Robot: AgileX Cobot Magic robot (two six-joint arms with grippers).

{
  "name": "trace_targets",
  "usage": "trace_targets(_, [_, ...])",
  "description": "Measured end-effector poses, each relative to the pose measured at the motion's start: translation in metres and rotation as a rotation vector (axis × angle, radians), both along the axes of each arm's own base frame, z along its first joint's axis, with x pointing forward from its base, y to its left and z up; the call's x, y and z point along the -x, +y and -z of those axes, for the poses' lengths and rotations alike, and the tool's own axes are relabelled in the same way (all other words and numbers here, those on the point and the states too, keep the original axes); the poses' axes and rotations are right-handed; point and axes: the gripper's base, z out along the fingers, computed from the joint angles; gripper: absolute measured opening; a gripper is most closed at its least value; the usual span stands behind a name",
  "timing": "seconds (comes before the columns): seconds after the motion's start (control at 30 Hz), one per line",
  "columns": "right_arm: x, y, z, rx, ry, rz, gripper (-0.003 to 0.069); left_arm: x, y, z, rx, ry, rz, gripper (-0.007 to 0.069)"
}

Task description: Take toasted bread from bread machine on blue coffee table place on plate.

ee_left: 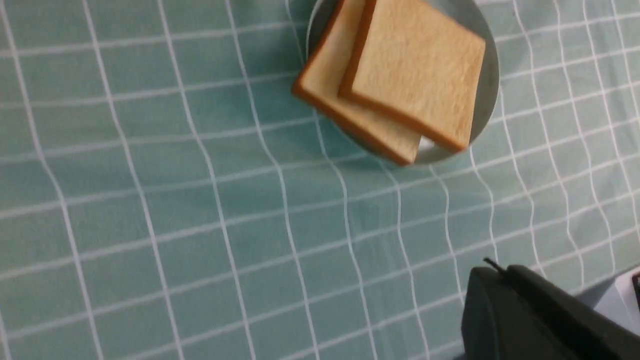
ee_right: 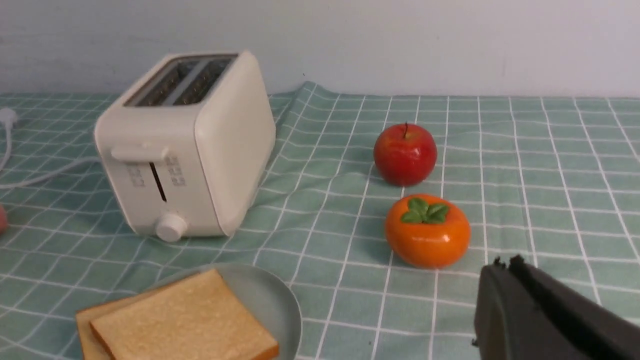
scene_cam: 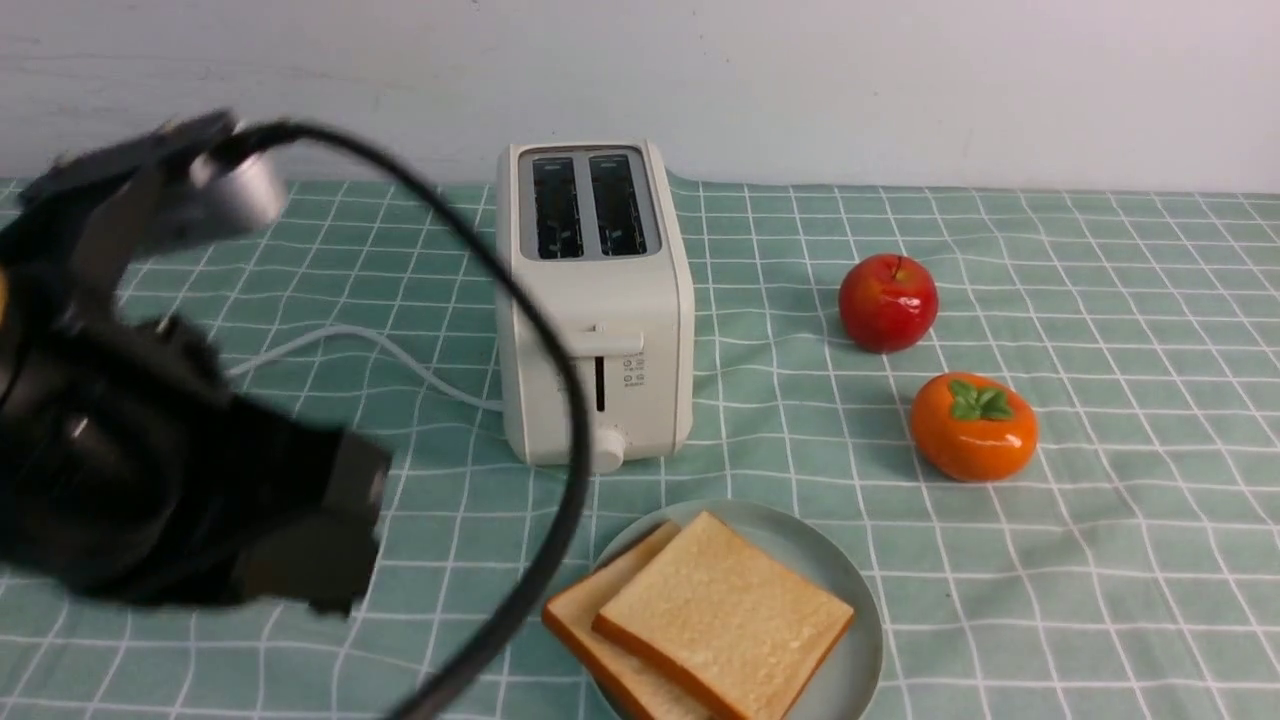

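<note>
Left claw and right claw sit pinched closed, empty; grey markings on the bread machine are illegible.

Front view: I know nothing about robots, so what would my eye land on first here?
The big, blurred black left arm fills the near left, and its thick cable loops across the cream toaster. In front of the toaster, two slices of toast lie overlapped on a pale plate. To the right, on the green checked cloth, sit a red apple and, nearer, an orange persimmon.
</note>
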Motion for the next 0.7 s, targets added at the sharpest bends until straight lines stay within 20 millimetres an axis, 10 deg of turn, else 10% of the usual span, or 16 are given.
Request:
trace_targets(0.27, [-0.005, 0.001, 0.071, 0.038, 0.144, 0.005, -0.0018, 0.071, 0.028, 0.041, 0.153, 0.005, -0.042, -0.0014])
trace_targets(0.7, [0.004, -0.002, 0.136, 0.083, 0.324, 0.006, -0.0008, 0.107, 0.044, 0.041, 0.208, -0.047, -0.013, -0.0014])
